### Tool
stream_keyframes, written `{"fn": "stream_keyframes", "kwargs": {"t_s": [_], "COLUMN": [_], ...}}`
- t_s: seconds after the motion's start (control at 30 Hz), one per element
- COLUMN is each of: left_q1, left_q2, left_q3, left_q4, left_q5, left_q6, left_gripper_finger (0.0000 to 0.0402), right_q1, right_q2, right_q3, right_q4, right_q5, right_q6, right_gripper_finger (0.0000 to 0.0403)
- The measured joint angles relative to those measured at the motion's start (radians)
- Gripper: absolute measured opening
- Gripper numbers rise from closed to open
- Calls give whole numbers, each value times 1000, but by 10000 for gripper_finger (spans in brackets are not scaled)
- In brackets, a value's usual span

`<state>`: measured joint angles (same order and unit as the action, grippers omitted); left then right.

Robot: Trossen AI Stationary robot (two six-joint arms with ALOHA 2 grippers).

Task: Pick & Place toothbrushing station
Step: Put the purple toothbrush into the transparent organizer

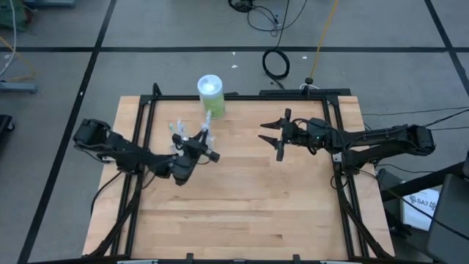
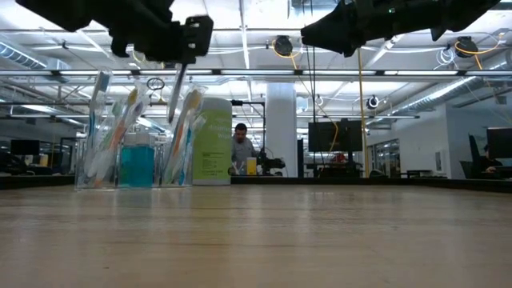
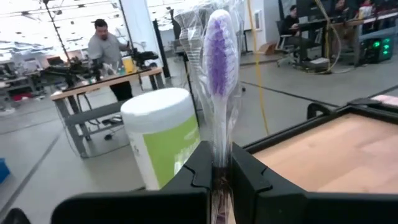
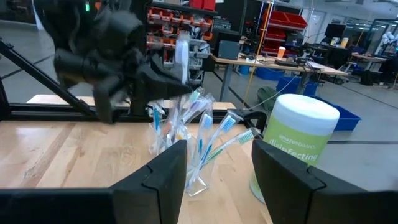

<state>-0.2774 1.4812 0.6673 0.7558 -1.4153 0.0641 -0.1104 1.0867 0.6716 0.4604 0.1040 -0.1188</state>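
Observation:
A clear plastic cup full of slim toothbrushes stands at the table's far left. In the low view a bottle of blue liquid shows beside it. My left gripper hangs just right of the cup, shut on a wrapped toothbrush with purple bristles. My right gripper waits open above the table's right half. It faces the cup with nothing between its fingers. My left gripper pinches the toothbrush's stem just below the head between its two fingers, through the clear wrapper. The fingers come level from the table's left and lie across the brush. The brush stands upright, head up. Its handle hangs below the fingers, clear of the table.
A taller green container with a white lid stands behind the cup at the far edge. A black frame runs round the wooden table top. Bare wood lies between and in front of the arms. A person stands in the room behind.

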Motion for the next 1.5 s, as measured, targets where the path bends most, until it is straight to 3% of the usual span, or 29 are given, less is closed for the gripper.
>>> {"fn": "stream_keyframes", "kwargs": {"t_s": [0.23, 0.53, 0.8, 1.07, 1.23, 1.37, 1.5], "left_q1": [15, 53, 116, 126, 126, 127, 127], "left_q2": [102, 111, 140, 168, 168, 168, 168], "left_q3": [-1, -2, -2, -2, -2, -2, -2], "left_q4": [10, 10, -3, -29, -121, -196, -214], "left_q5": [-116, -120, -8, -16, -9, 53, 55], "left_q6": [-52, -73, -152, -158, -240, -334, -336], "left_gripper_finger": [15, 15, 15, 20, 27, 18, 18], "right_q1": [0, 0, 0, 0, 0, 0, 0], "right_q2": [0, 0, 0, 0, 0, 0, 0], "right_q3": [0, 0, 0, 0, 0, 0, 0], "right_q4": [7, 14, 37, 37, 36, 36, 36], "right_q5": [0, 0, 0, 0, 0, -1, -1], "right_q6": [1, -7, -10, -10, -10, -10, -10], "right_gripper_finger": [175, 175, 174, 175, 174, 176, 174]}}
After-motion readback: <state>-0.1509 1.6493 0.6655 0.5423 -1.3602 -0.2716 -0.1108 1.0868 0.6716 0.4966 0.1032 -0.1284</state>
